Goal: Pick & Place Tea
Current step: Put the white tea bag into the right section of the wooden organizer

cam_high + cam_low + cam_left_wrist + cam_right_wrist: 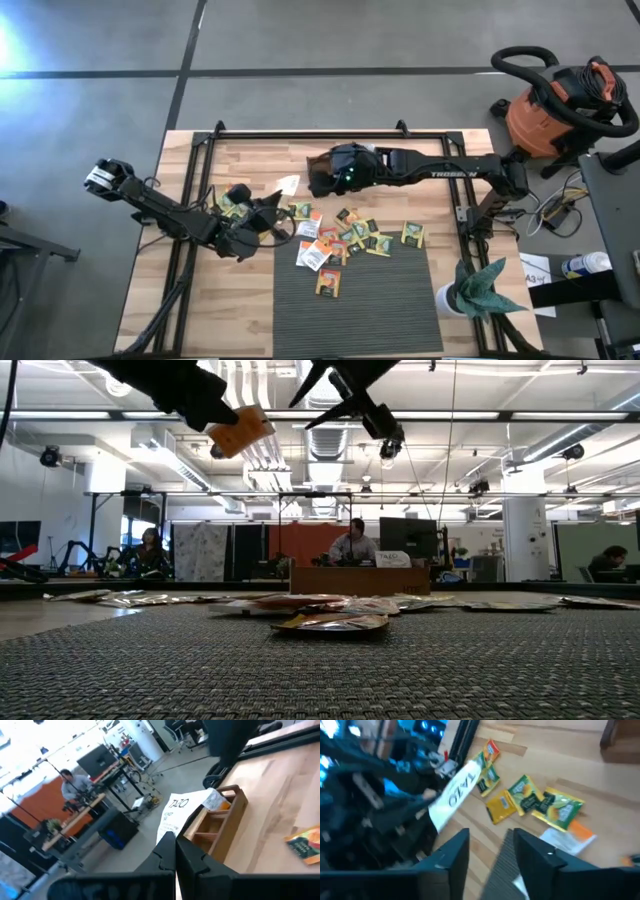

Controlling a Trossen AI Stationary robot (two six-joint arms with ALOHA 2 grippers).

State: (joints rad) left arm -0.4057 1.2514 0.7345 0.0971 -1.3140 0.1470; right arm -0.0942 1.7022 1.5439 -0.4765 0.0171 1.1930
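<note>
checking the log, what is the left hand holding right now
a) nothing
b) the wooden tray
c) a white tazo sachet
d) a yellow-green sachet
c: the left hand is shut on a white sachet printed TAZO, held up off the table with the wooden tray beyond it.

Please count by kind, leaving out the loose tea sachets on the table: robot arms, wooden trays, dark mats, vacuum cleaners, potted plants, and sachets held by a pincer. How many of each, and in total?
robot arms: 2, the left arm and the right arm
wooden tray: 1
dark mat: 1
vacuum cleaner: 1
potted plant: 1
white sachet held by the left pincer: 1
Total: 7
</note>
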